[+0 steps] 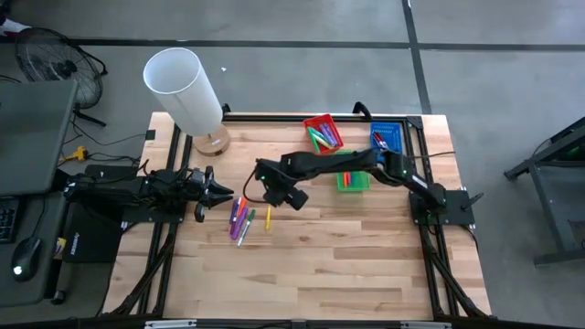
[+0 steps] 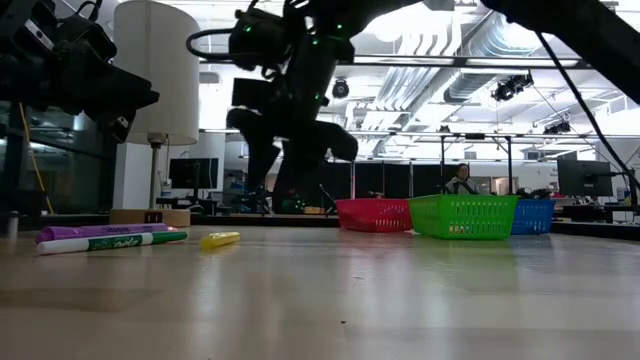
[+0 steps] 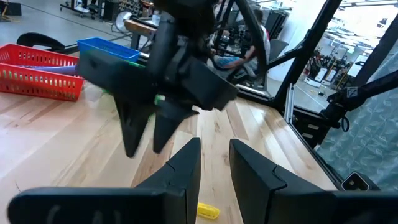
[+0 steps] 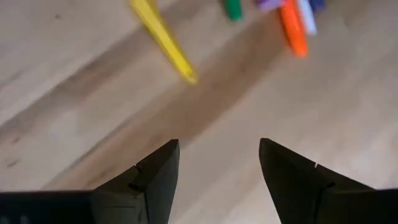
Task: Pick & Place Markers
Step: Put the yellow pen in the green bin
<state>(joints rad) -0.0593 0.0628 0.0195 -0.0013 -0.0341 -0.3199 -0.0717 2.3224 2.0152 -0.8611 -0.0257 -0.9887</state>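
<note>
Right gripper (image 4: 217, 180), wedge-shaped fingers spread empty, above slim yellow marker (image 4: 163, 38) (apparently plastic)

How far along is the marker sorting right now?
Some markers already lie in the red tray. Nothing is in hand: the right gripper hangs open and empty above the yellow marker. A loose cluster remains on the table beside the left gripper.

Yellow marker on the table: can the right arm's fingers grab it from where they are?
Probably yes. The right gripper hovers above bare wood close to the yellow marker, fingers wide apart and empty. Nothing lies between them, and the marker sits a little apart from the other markers.
</note>
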